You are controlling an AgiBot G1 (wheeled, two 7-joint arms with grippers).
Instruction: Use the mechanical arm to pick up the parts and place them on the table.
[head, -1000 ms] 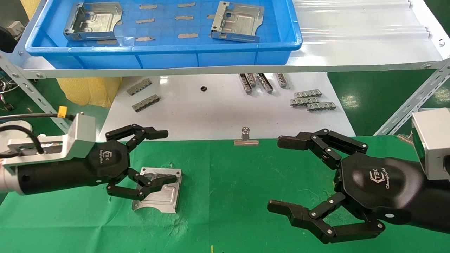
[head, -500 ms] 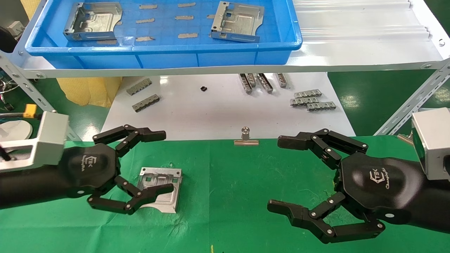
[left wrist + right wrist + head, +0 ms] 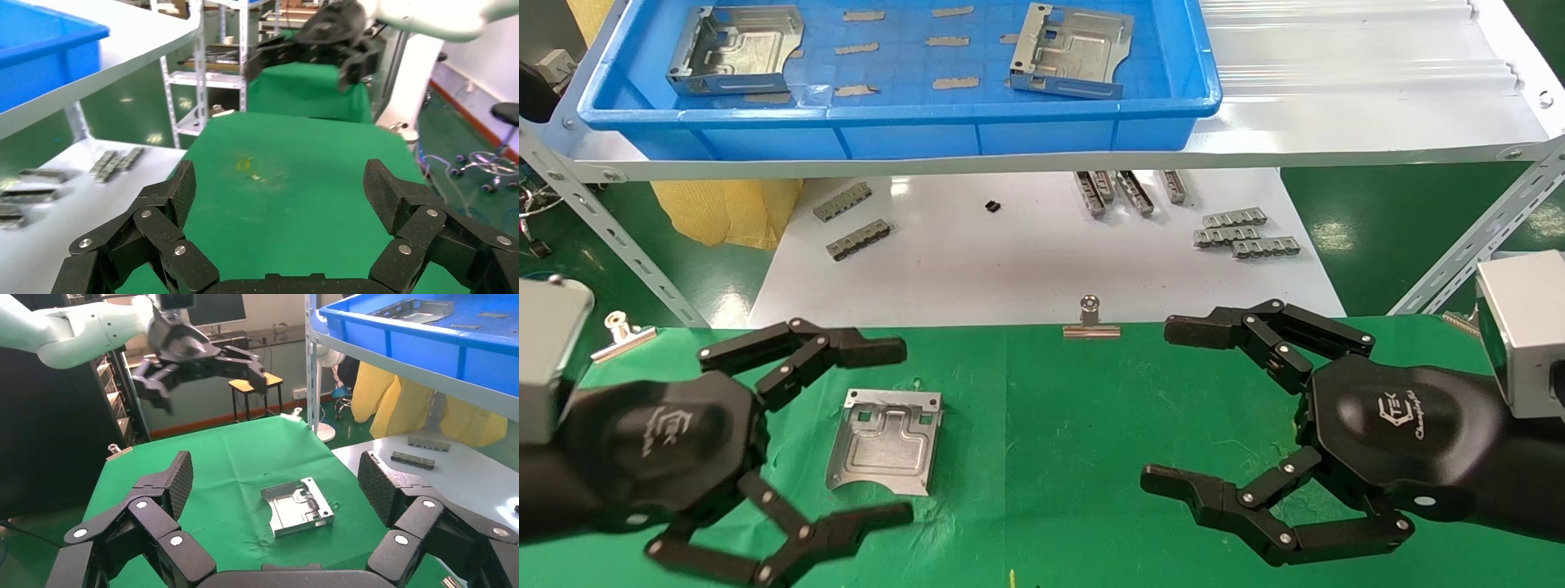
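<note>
One silvery part (image 3: 885, 441) lies flat on the table's green cloth (image 3: 1050, 425); it also shows in the right wrist view (image 3: 298, 506). Two more parts (image 3: 735, 51) (image 3: 1071, 51) lie in the blue tray (image 3: 895, 114) on the shelf. My left gripper (image 3: 895, 433) is open and empty, raised over the cloth, its body left of the lying part and its fingers apart from it. In the left wrist view (image 3: 283, 190) only green cloth shows between its fingers. My right gripper (image 3: 1166, 404) is open and empty over the right side of the cloth.
A white board (image 3: 1009, 261) behind the cloth carries small grey slotted strips (image 3: 1242, 231) (image 3: 850, 220). Silver binder clips (image 3: 1091, 322) (image 3: 623, 333) hold the cloth's far edge. The shelf with the tray overhangs the board; its slanted struts (image 3: 1467, 245) stand at both sides.
My left gripper, open over the part a second ago, has drawn back to the left and nearer, uncovering the part on the cloth. The right arm has not moved.
</note>
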